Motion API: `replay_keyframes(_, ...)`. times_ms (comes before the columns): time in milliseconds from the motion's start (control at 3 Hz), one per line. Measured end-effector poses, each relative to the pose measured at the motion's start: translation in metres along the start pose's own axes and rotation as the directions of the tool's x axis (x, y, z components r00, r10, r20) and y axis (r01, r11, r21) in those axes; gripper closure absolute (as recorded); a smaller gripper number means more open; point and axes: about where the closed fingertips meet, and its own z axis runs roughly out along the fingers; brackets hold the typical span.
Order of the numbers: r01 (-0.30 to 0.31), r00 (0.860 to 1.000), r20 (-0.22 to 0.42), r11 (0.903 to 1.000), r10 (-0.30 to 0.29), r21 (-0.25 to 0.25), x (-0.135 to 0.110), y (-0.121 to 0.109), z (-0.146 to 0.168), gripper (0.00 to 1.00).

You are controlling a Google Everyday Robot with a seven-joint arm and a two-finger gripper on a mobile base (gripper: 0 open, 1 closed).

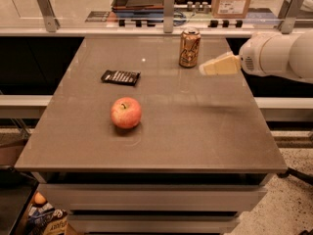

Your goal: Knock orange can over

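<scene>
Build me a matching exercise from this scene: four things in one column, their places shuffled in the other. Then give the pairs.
Things
1. orange can
2. apple
3. black snack wrapper
4. pincer

Places
A. left of centre on the table, nearest its front edge
B. reaching from the right side, tip close beside the can
C. upright near the far edge
D. lying flat, left of the can, beyond the apple

Pairs: 1-C, 2-A, 3-D, 4-B
</scene>
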Motion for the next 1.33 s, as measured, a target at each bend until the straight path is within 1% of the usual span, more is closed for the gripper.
replay_keyframes(333,-0.042,0.996,0.071,0.9987,0.044,-0.03,-0.008,-0.004,0.02,0.0)
replay_keyframes(667,-0.076,0.988,0.132,0.9944,0.086,-0.074,-0.011,-0.004,0.042,0.0)
replay_keyframes(1333,-0.098,0.972,0.2,0.9841,0.127,-0.148,-0.015,-0.002,0.08,0.0)
